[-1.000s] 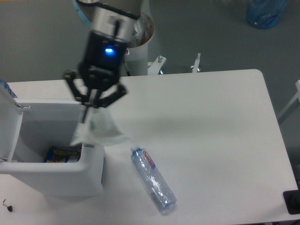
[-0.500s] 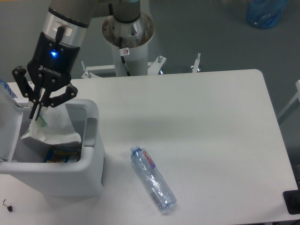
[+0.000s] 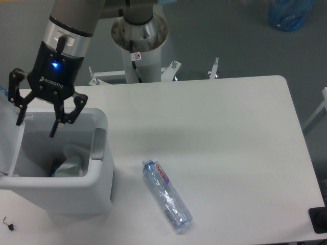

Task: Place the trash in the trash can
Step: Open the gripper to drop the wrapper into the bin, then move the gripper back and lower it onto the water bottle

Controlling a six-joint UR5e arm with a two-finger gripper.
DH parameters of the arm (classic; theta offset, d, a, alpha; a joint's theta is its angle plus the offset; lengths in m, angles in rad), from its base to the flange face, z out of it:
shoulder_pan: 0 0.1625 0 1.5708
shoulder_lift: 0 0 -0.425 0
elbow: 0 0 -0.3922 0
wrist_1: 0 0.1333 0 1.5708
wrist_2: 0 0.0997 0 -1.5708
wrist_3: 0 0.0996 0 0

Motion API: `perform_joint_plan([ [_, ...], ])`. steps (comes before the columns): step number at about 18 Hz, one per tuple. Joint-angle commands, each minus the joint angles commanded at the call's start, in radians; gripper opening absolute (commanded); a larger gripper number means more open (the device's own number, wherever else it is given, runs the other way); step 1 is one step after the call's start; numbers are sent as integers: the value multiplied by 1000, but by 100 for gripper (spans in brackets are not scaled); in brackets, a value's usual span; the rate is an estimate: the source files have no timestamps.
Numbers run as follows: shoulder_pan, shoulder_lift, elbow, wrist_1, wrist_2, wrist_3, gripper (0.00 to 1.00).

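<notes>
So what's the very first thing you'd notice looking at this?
The black two-finger gripper with a blue light, its fingers spread wide and empty above the big white boxy plastic bin at the table's left. Inside lies a crumpled translucent-white plastic wrapper. On the white table, a clear plastic bottle with a red-and-white label lies on its side.

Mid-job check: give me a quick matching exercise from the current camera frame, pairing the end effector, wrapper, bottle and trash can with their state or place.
Things:
1. end effector
2. wrapper
3. bottle
4. trash can

States or places:
A. lying on the table, right of the bin
B. open and empty, above the bin
C. lid up, at the table's left end
D. down inside the bin

Pairs: 1-B, 2-D, 3-A, 4-C
</notes>
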State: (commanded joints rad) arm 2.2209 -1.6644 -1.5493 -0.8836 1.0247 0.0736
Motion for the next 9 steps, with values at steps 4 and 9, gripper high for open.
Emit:
perform_joint_plan([
  [4,173,-24,-5,2,-2,-6,100],
  [9,322,-103,6,8,12,1,100],
])
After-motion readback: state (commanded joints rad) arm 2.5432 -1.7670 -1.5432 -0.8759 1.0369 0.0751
